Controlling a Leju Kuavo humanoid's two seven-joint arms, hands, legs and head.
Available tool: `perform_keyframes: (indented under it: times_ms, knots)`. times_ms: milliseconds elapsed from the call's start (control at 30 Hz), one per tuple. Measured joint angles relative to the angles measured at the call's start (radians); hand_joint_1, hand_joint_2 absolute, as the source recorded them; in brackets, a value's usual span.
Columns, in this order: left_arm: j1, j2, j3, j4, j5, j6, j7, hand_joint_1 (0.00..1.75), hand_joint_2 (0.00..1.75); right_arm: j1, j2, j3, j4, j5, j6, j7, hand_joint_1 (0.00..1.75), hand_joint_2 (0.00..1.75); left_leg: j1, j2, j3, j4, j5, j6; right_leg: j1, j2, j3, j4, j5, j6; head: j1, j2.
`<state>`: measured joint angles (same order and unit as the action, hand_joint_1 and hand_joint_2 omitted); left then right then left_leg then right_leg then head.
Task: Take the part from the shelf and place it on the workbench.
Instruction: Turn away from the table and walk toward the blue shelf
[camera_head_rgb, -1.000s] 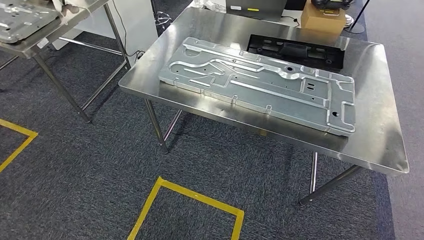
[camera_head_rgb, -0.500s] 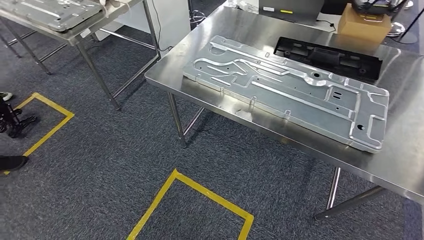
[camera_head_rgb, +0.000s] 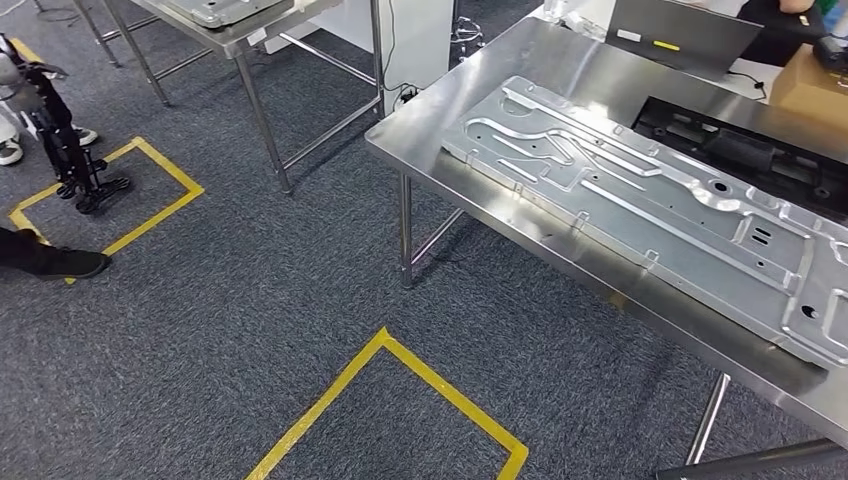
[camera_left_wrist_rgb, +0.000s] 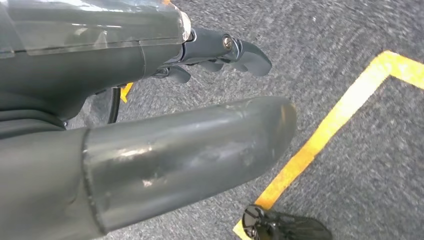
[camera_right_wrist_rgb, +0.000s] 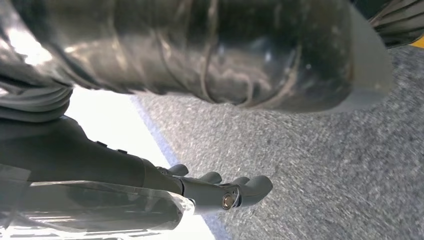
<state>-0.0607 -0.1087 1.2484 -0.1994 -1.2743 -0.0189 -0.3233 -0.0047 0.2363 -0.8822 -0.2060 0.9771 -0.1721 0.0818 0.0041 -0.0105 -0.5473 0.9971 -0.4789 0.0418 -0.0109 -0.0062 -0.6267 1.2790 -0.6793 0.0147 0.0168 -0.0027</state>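
The stamped metal panel lies flat on the steel desk. Over grey carpet, the left hand and right hand hang empty, fingers spread apart.

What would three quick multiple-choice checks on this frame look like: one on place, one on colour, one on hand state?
1. Where does the large metal panel lie?
A. on the carpet
B. on the steel table
C. in the robot's hands

2. What colour is the floor tape?
A. yellow
B. red
C. white

3. What is the left hand holding?
A. the panel
B. a box
C. nothing

Answers:
1. B: in the head view the panel rests flat on the tabletop.
2. A: yellow lines mark squares on the grey carpet.
3. C: in the left wrist view the thumb and fingers are apart over the carpet with nothing between them; the right hand is likewise empty.
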Motion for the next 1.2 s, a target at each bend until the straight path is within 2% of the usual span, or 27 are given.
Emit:
perform_keyframes:
  times_ms: [33, 67, 100, 167, 200, 233, 300, 333, 367, 433, 500, 533, 567, 600, 667, 733, 800, 833, 900, 933, 967, 1000, 1033, 1067, 1100, 1133, 1200]
  knots:
    - [0.0, 0.0, 0.0, 0.0, 0.0, 0.0, 0.0, 0.0, 0.0, 0.0, 0.0, 0.0, 0.001, 0.005, -0.001, 0.005, 0.0, 0.0, 0.0, -0.014, 0.0, 0.001, 0.0, 0.0, 0.0, 0.002, -0.011, 0.017, 0.008, 0.0, 0.0, 0.0]
    - [0.001, 0.0, 0.0, 0.0, 0.0, 0.0, 0.001, 0.0, 0.0, 0.0, 0.0, 0.001, 0.001, 0.009, -0.002, 0.01, 0.0, 0.0, -0.001, -0.029, 0.001, 0.003, 0.0, 0.0, -0.001, 0.005, -0.002, -0.007, 0.037, -0.002, 0.0, 0.0]
    - [0.002, 0.0, 0.0, 0.0, 0.0, 0.0, 0.002, 0.0, 0.0, 0.0, 0.0, 0.001, 0.002, 0.013, -0.004, 0.014, 0.0, 0.0, 0.0, -0.044, 0.002, 0.006, -0.001, -0.001, -0.001, 0.013, 0.023, -0.066, 0.08, -0.005, 0.0, 0.0]
    - [0.001, 0.0, 0.0, 0.0, 0.001, 0.0, 0.003, 0.0, 0.0, 0.002, -0.001, 0.002, 0.002, 0.018, -0.007, 0.019, 0.0, 0.0, 0.0, -0.072, -0.002, 0.013, -0.003, -0.006, -0.003, 0.06, 0.077, -0.194, 0.141, -0.013, 0.0, 0.0]
    - [0.0, -0.001, 0.0, 0.0, 0.001, 0.0, 0.003, 0.0, 0.0, 0.002, -0.002, 0.002, 0.002, 0.02, -0.008, 0.019, 0.0, 0.0, 0.001, -0.083, -0.006, 0.016, -0.003, -0.012, -0.003, 0.078, 0.092, -0.231, 0.152, -0.016, 0.0, 0.0]
    - [0.0, -0.001, 0.0, 0.0, 0.002, 0.0, 0.003, 0.0, 0.0, 0.002, -0.003, 0.003, 0.002, 0.024, -0.008, 0.02, 0.0, 0.0, 0.003, -0.094, -0.011, 0.017, -0.002, -0.018, -0.002, 0.089, 0.096, -0.244, 0.15, -0.019, 0.0, 0.0]
    - [0.002, 0.0, 0.0, 0.0, 0.003, 0.0, 0.004, 0.0, 0.0, -0.002, -0.002, 0.006, 0.002, 0.03, -0.008, 0.02, 0.0, 0.0, 0.006, -0.114, -0.018, 0.016, 0.002, -0.032, -0.001, 0.069, 0.098, -0.252, 0.154, -0.025, 0.0, 0.0]
    - [0.005, 0.0, 0.001, 0.0, 0.003, 0.001, 0.004, 0.0, 0.0, -0.003, -0.002, 0.008, 0.002, 0.033, -0.008, 0.02, 0.0, 0.0, 0.006, -0.105, -0.022, 0.022, -0.001, -0.038, -0.003, 0.057, 0.101, -0.259, 0.157, -0.031, 0.0, 0.0]
    - [0.006, -0.001, 0.001, 0.0, 0.003, 0.001, 0.004, 0.0, 0.0, -0.003, -0.002, 0.009, 0.002, 0.035, -0.007, 0.02, 0.0, 0.0, 0.005, -0.085, -0.032, 0.042, -0.015, -0.042, -0.005, 0.043, 0.104, -0.265, 0.16, -0.038, -0.002, 0.0]
    - [0.003, 0.0, 0.001, 0.0, 0.003, 0.002, 0.005, 0.0, 0.0, 0.0, -0.002, 0.01, 0.002, 0.039, -0.006, 0.021, 0.0, 0.0, 0.006, -0.027, -0.079, 0.14, -0.07, -0.049, -0.005, 0.012, 0.107, -0.272, 0.162, -0.048, -0.004, 0.0]
    - [0.0, 0.0, 0.001, 0.0, 0.003, 0.003, 0.005, 0.0, 0.0, 0.002, -0.002, 0.01, 0.003, 0.043, -0.005, 0.02, 0.0, 0.0, 0.009, -0.002, -0.137, 0.26, -0.121, -0.058, -0.002, -0.019, 0.106, -0.272, 0.16, -0.051, -0.006, 0.0]
    - [0.001, 0.0, 0.001, 0.0, 0.003, 0.003, 0.005, 0.0, 0.0, 0.002, -0.002, 0.011, 0.003, 0.045, -0.003, 0.021, 0.0, 0.0, 0.011, 0.002, -0.148, 0.285, -0.123, -0.061, -0.001, -0.034, 0.106, -0.271, 0.159, -0.051, -0.006, 0.0]
    - [0.003, 0.0, 0.001, 0.0, 0.003, 0.004, 0.006, 0.0, 0.0, 0.001, -0.002, 0.011, 0.003, 0.046, -0.001, 0.021, 0.0, 0.0, 0.012, 0.007, -0.14, 0.273, -0.107, -0.063, -0.001, -0.047, 0.108, -0.271, 0.157, -0.05, -0.006, 0.0]
    - [0.004, 0.0, 0.001, 0.0, 0.004, 0.004, 0.007, 0.0, 0.0, 0.0, -0.002, 0.012, 0.003, 0.047, 0.002, 0.021, 0.0, 0.0, 0.013, 0.014, -0.112, 0.223, -0.075, -0.063, -0.001, -0.06, 0.111, -0.271, 0.154, -0.048, -0.006, 0.0]
    - [0.003, 0.001, 0.001, 0.0, 0.004, 0.004, 0.009, 0.0, 0.0, -0.001, -0.002, 0.013, 0.003, 0.048, 0.007, 0.024, 0.0, 0.0, 0.007, 0.053, -0.036, 0.082, -0.019, -0.056, 0.002, -0.084, 0.119, -0.27, 0.147, -0.041, -0.006, 0.0]
    - [0.001, 0.001, 0.001, 0.0, 0.004, 0.004, 0.011, 0.0, 0.0, -0.002, -0.002, 0.015, 0.003, 0.049, 0.008, 0.027, 0.0, 0.0, -0.002, 0.08, 0.001, 0.011, -0.005, -0.045, 0.006, -0.105, 0.123, -0.269, 0.142, -0.032, -0.005, 0.0]
    - [0.003, 0.001, 0.001, 0.0, 0.004, 0.004, 0.012, 0.0, 0.0, -0.007, -0.002, 0.016, 0.003, 0.049, 0.007, 0.028, 0.0, 0.0, -0.004, 0.065, -0.001, 0.005, -0.005, -0.036, 0.009, -0.124, 0.128, -0.27, 0.14, -0.024, -0.005, 0.0]
    - [0.006, 0.001, 0.001, 0.0, 0.004, 0.004, 0.013, 0.0, 0.0, -0.01, -0.002, 0.017, 0.003, 0.049, 0.007, 0.028, 0.0, 0.0, -0.002, 0.054, 0.0, 0.001, -0.002, -0.031, 0.007, -0.117, 0.13, -0.266, 0.133, -0.019, -0.005, 0.0]
    - [0.006, 0.001, 0.002, 0.0, 0.004, 0.005, 0.014, 0.0, 0.0, -0.01, -0.002, 0.018, 0.003, 0.049, 0.006, 0.028, 0.0, 0.0, 0.003, 0.033, 0.003, -0.009, 0.006, -0.018, 0.004, -0.066, 0.113, -0.218, 0.096, -0.011, -0.005, 0.0]
    - [0.005, 0.001, 0.002, 0.0, 0.004, 0.005, 0.014, 0.0, 0.0, -0.009, -0.002, 0.018, 0.003, 0.049, 0.005, 0.028, 0.0, 0.0, 0.005, 0.022, 0.002, -0.011, 0.009, -0.013, 0.001, -0.031, 0.088, -0.163, 0.064, -0.009, -0.005, 0.0]
    - [0.003, 0.001, 0.002, 0.0, 0.005, 0.005, 0.014, 0.0, 0.0, -0.007, -0.002, 0.018, 0.003, 0.049, 0.003, 0.028, 0.0, 0.0, 0.005, 0.011, 0.001, -0.011, 0.01, -0.01, 0.001, -0.009, 0.054, -0.095, 0.031, -0.009, -0.004, 0.0]
    - [0.001, 0.001, 0.002, 0.0, 0.007, 0.005, 0.013, 0.0, 0.0, -0.006, -0.002, 0.018, 0.003, 0.05, 0.001, 0.028, 0.0, 0.0, 0.005, -0.002, -0.001, -0.01, 0.011, -0.008, 0.0, 0.0, 0.021, -0.032, 0.008, -0.009, -0.005, 0.0]
    - [0.001, 0.001, 0.003, 0.0, 0.009, 0.005, 0.013, 0.0, 0.0, -0.006, -0.002, 0.018, 0.003, 0.05, -0.001, 0.028, 0.0, 0.0, 0.004, -0.017, -0.001, -0.009, 0.011, -0.008, -0.001, 0.004, -0.001, 0.007, 0.004, -0.008, -0.005, 0.0]
    - [0.002, 0.001, 0.004, 0.0, 0.012, 0.006, 0.012, 0.0, 0.0, -0.005, -0.002, 0.018, 0.003, 0.051, -0.003, 0.028, 0.0, 0.0, 0.004, -0.031, 0.0, -0.007, 0.01, -0.008, -0.003, 0.005, -0.008, 0.01, 0.021, -0.008, -0.005, 0.0]
    - [0.002, 0.002, 0.005, 0.0, 0.013, 0.006, 0.012, 0.0, 0.0, -0.005, -0.002, 0.018, 0.003, 0.053, -0.004, 0.028, 0.0, 0.0, 0.005, -0.047, 0.0, -0.004, 0.009, -0.009, -0.005, 0.009, 0.004, -0.026, 0.055, -0.008, -0.005, 0.0]
    - [0.003, 0.001, 0.006, 0.0, 0.014, 0.007, 0.013, 0.0, 0.0, -0.005, -0.002, 0.018, 0.003, 0.055, -0.005, 0.028, 0.0, 0.0, 0.006, -0.062, 0.0, 0.0, 0.008, -0.012, -0.008, 0.02, 0.029, -0.089, 0.098, -0.008, -0.004, 0.0]
    - [0.001, 0.001, 0.008, 0.0, 0.015, 0.009, 0.013, 0.0, 0.0, -0.002, -0.003, 0.018, 0.003, 0.058, -0.005, 0.027, 0.0, 0.0, 0.005, -0.09, -0.007, 0.013, 0.002, -0.023, -0.013, 0.064, 0.071, -0.199, 0.148, -0.008, -0.005, 0.0]
